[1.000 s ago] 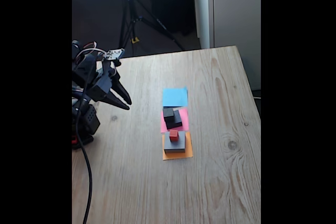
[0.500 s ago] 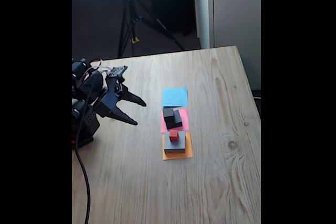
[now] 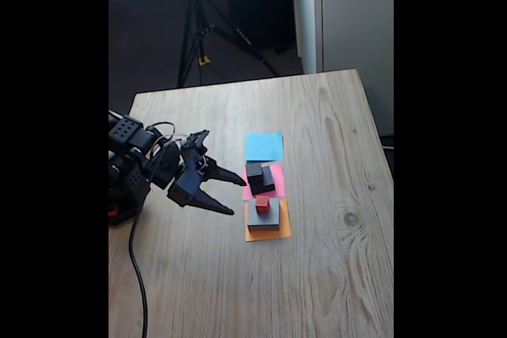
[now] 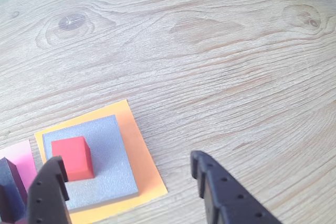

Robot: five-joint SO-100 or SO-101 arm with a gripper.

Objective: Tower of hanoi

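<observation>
The wooden table takes up most of the fixed view, pale and grained, with a dark knot toward its right side. At its left edge sits the black arm, reaching rightward and low over the wood, a cable trailing down from it toward the bottom of the view. The gripper has its 2 fingers spread apart with nothing between them, the tips just left of the row of papers and apart from the blocks. In the fixed view, 3 paper squares lie in a line at the table's middle: the blue paper farthest back and bare, the pink paper in the middle, the orange paper nearest. On the orange paper rests the wide flat grey block, which in the wrist view covers most of the sheet and leaves an orange border. The medium black block stands on the pink paper, and the small dark grey block sits on top of it, toward its left rear corner. The tiny red cube rests on the wide flat grey block; in the wrist view it sits left of that block's centre, just beside 1 black fingertip.
</observation>
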